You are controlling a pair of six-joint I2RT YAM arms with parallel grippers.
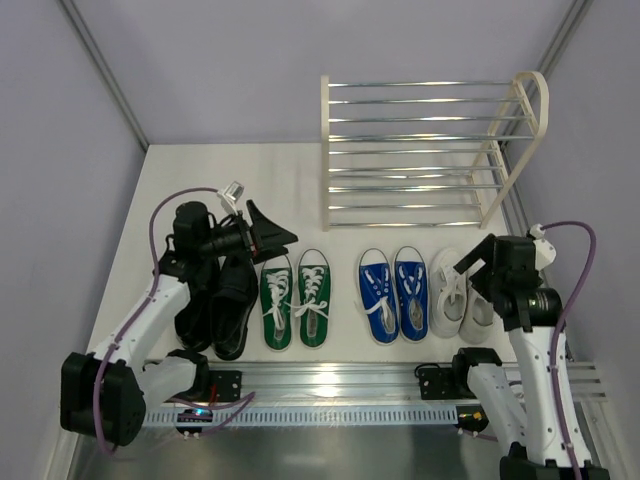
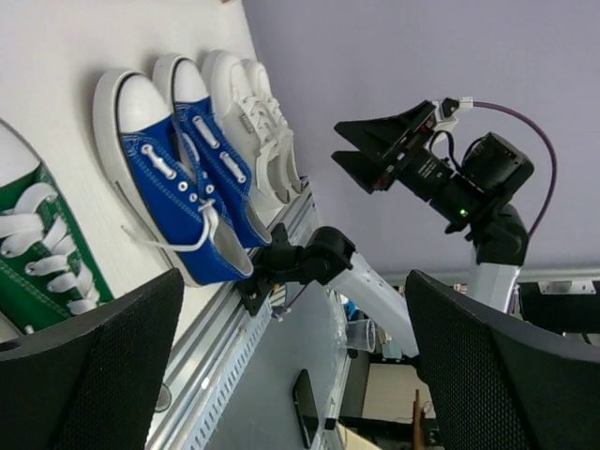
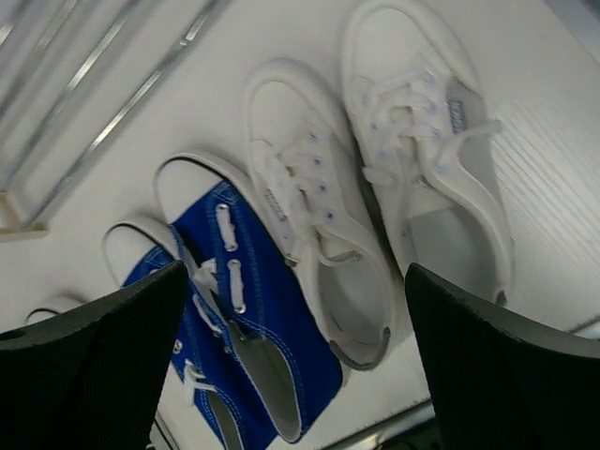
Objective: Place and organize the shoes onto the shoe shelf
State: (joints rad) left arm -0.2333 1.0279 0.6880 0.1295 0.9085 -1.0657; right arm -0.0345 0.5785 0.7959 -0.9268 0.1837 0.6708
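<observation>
Both grippers open on your feed?

Yes. My left gripper (image 1: 268,232) has its fingers spread wide with nothing between them, hanging by the toe of the left green sneaker. My right gripper (image 1: 470,268) is spread too, holding nothing, above the white sneakers (image 1: 462,300).

And the rest?

I see green sneakers (image 1: 295,300) and blue sneakers (image 1: 395,293) between the black shoes and the white sneakers, all in one row on the table (image 1: 200,170), toes toward the shoe shelf (image 1: 420,150), which stands apart behind them.

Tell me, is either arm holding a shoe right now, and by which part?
Nothing is held: the left tool and the right tool are both open and empty.
</observation>
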